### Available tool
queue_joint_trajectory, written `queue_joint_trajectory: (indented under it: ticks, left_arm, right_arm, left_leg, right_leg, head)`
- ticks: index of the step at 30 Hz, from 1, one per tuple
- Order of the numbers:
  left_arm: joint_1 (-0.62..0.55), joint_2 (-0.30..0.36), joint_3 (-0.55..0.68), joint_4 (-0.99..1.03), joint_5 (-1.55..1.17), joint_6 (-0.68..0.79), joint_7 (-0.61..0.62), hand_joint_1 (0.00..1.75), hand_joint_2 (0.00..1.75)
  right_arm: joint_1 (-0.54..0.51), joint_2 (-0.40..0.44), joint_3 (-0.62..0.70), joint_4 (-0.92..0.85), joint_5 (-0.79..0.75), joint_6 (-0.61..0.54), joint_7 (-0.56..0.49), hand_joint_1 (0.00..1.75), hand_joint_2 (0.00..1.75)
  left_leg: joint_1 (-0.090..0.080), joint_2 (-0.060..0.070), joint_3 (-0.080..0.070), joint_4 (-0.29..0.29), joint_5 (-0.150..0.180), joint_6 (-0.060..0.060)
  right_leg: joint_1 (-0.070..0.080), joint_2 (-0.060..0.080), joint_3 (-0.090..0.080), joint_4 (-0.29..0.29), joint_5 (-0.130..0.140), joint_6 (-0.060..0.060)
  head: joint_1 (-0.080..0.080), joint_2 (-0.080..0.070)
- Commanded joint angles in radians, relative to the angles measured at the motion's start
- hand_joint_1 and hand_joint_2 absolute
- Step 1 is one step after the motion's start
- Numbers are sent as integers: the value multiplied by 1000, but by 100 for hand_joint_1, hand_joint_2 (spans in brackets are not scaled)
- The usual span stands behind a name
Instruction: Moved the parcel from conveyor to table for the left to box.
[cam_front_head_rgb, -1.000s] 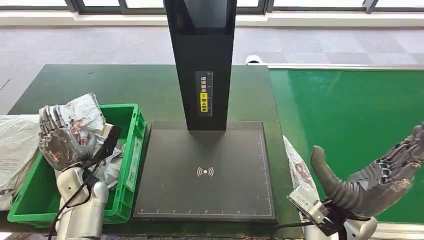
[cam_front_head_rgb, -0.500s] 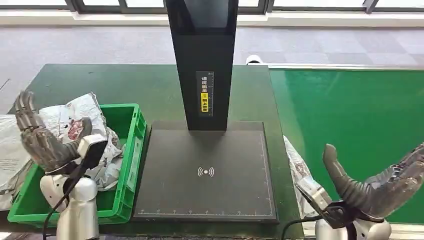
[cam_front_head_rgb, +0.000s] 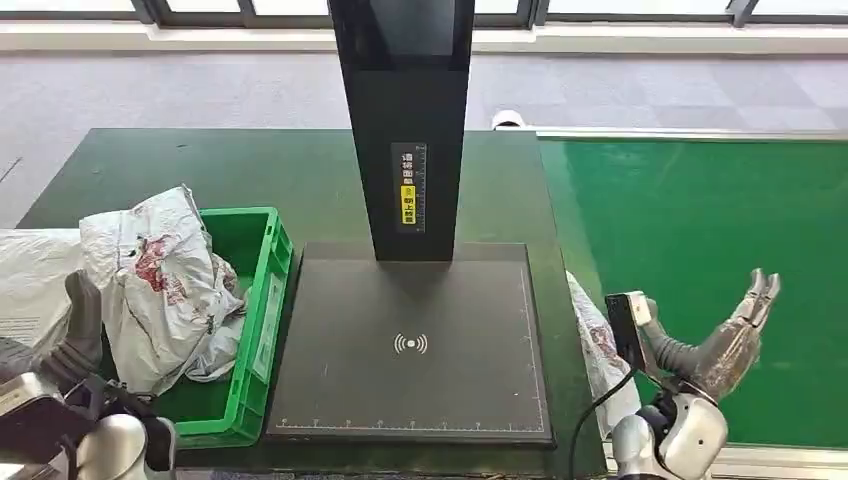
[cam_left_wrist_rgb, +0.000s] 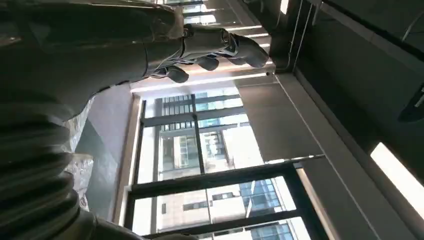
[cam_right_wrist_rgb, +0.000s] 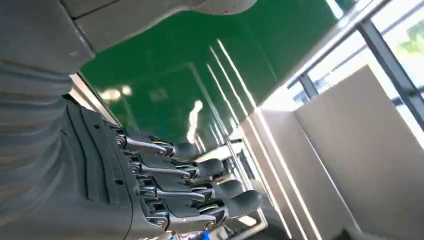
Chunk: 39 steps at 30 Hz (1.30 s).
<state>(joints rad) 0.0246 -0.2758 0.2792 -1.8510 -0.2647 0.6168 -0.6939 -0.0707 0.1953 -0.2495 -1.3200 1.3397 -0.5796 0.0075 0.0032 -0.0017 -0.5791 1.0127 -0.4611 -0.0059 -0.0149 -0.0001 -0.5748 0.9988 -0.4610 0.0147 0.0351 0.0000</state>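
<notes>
A crumpled white parcel (cam_front_head_rgb: 158, 279) with red print lies in the green crate (cam_front_head_rgb: 262, 293) at the table's left, leaning over the crate's left wall. My left hand (cam_front_head_rgb: 75, 345) is low at the near left corner beside the crate, thumb up, apart from the parcel and holding nothing; the left wrist view shows its fingers (cam_left_wrist_rgb: 215, 46) loosely spread against the ceiling. My right hand (cam_front_head_rgb: 725, 335) hovers over the near edge of the green conveyor (cam_front_head_rgb: 720, 220), fingers (cam_right_wrist_rgb: 200, 185) straight and apart, nothing in it. A second white parcel (cam_front_head_rgb: 598, 345) lies between the scanner plate and the conveyor.
A black scanner plate (cam_front_head_rgb: 410, 385) with a tall black column (cam_front_head_rgb: 405, 130) fills the table's middle. Another pale bag (cam_front_head_rgb: 30, 280) lies left of the crate. Dark green tabletop (cam_front_head_rgb: 250, 165) stretches behind the crate.
My left hand has risen and moved from beside the parcel to the near left corner, leaving the parcel in the crate. My right hand has turned and drawn in lower, fingers now pointing up.
</notes>
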Motion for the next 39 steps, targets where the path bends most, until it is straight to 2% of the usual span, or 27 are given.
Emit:
queue_joint_trajectory:
  ticks: [1,13,22,35,39]
  left_arm:
    - [13,38,-38,-32,25,-29,0,0,175]
    - [12,38,-38,-34,25,-30,1,0,175]
    - [-33,50,-33,-24,-8,-70,42,0,175]
    - [-17,39,-34,-21,-23,-64,40,0,175]
    - [-12,38,-38,-27,-30,-64,41,0,175]
  right_arm:
    - [-92,-64,-45,203,-25,103,66,0,175]
    - [-95,-65,-45,204,-25,106,67,0,175]
    - [-117,-108,-46,331,-79,408,196,0,175]
    - [-101,-123,-15,371,-91,469,201,0,175]
    - [-98,-135,11,394,-105,518,189,0,175]
  left_leg:
    - [1,1,2,-2,1,0]
    - [0,0,1,-1,0,0]
    - [1,-1,1,-2,1,0]
    - [1,-1,2,-2,1,0]
    - [1,0,2,-2,1,0]
  right_leg:
    - [1,1,2,-3,2,-1]
    - [0,0,1,-1,0,-1]
    - [1,-1,2,-2,1,-1]
    - [1,-1,2,-3,1,-1]
    - [1,0,2,-3,1,-1]
  head:
    - [0,0]
    - [0,0]
    - [0,0]
    - [0,0]
    - [0,0]
